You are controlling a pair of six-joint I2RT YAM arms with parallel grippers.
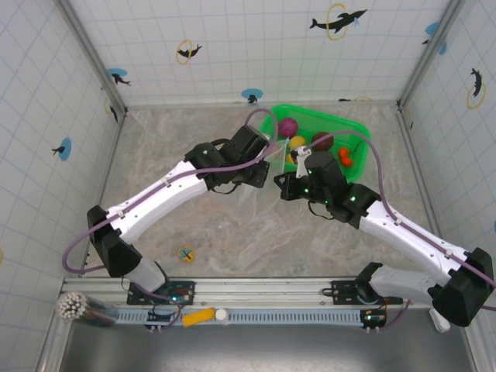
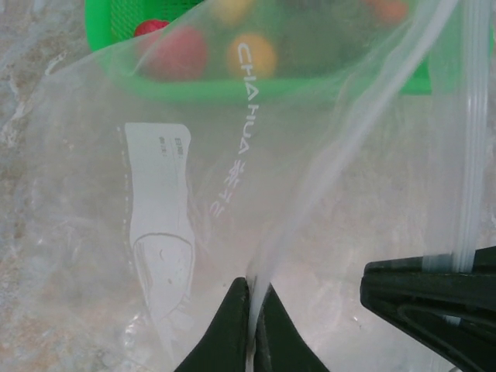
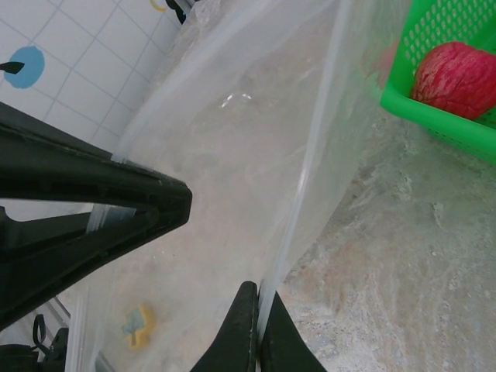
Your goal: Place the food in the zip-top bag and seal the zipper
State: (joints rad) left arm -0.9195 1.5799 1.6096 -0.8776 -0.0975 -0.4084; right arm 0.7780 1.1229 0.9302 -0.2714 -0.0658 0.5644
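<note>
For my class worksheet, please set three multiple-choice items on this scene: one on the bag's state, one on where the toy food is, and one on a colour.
1. How is the zip-top bag held?
A. Pinched by the left gripper and the right gripper
B. Lying flat, untouched
C. By one gripper alone

2. Where is the food?
A. Inside the bag
B. In the mesh basket
C. Scattered over the table

3. What colour is the bag's label?
A. White
B. Yellow
C. Red

Answers:
1 A: each wrist view shows its own fingers closed on a bag edge.
2 B: the top view shows the pieces in the basket.
3 A: the left wrist view shows the label white.
</note>
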